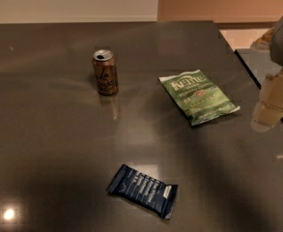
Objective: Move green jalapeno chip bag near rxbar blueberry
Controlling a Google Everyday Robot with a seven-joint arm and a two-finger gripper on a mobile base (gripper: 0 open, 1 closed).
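Green jalapeno chip bag (199, 96) lies flat on surface (44, 144), untouched, well apart from rxbar blueberry (143, 191) nr front. Claw (269, 112) hovers right of bag, prob. for pickup; it is wide open.

You see a dark, glossy counter (44, 144) carrying three items, all well apart. The brown-gold can (106, 72) stands upright at left rear. The green jalapeno chip bag (198, 97) lies flat, right of centre. The rxbar blueberry (143, 191) lies flat at front centre. The pincer (265, 121) hangs over the right edge, near the bag.
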